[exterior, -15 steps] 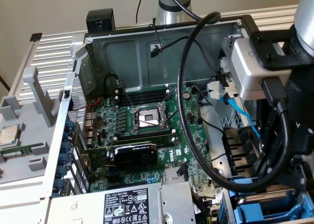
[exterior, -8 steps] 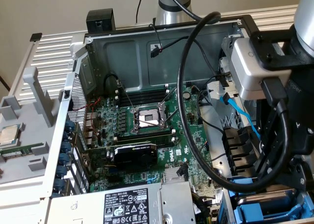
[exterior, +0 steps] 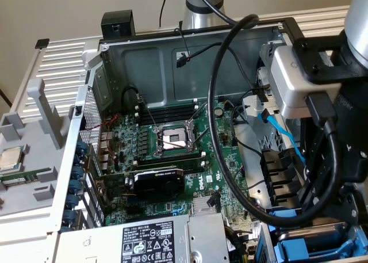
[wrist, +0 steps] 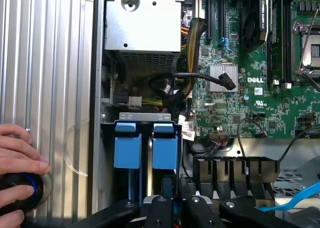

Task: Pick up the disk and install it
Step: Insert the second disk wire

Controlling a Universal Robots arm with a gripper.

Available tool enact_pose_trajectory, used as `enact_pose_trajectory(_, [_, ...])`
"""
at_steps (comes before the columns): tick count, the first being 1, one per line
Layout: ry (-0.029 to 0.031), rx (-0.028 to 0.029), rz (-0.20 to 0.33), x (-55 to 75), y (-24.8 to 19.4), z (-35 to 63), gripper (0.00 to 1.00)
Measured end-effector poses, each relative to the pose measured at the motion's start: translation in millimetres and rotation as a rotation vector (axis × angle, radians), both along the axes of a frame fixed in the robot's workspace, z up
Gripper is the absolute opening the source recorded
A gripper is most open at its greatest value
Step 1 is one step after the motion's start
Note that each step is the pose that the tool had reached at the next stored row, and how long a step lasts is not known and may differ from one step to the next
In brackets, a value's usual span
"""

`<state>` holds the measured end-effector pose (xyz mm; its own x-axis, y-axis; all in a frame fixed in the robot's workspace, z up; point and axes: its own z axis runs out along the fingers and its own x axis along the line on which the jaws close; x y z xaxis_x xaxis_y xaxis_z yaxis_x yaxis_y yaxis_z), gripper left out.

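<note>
The disk [wrist: 165,147] stands on edge in the drive bay, its blue carrier just beside a second blue-carrier drive [wrist: 127,146], with a thin dark gap between the two. The gripper [wrist: 172,200] sits at the disk's near end, its black fingers [wrist: 159,204] drawn close together on it, a strip of blue showing between them. A grey bracket [wrist: 145,116] caps the far ends of both carriers, and past it a knot of black and yellow cables [wrist: 175,86] fills the space up to the power supply [wrist: 142,23]. On the disk's free side, a black slotted rack [wrist: 235,169] stands near, with loose wires crowding the narrow channel between them. The motherboard [wrist: 240,63] lies beyond the rack. Past the other drive runs the case wall [wrist: 97,113], then a ribbed metal panel [wrist: 50,88], where a person's hand [wrist: 15,160] rests on a round black button [wrist: 20,188]. In the exterior view, the arm [exterior: 345,102] and its looping black cable [exterior: 221,130] hang over the open case, above the blue carriers [exterior: 307,250].
</note>
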<state>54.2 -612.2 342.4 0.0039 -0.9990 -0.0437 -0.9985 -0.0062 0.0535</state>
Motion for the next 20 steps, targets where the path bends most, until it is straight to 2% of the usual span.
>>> enact_pose_trajectory(8, [-0.0005,0.0039,0.0,0.0,0.0,-0.3,0.16])
enact_pose_trajectory(20, [-0.0007,0.0041,0.0,0.0,0.0,-0.3,0.16])
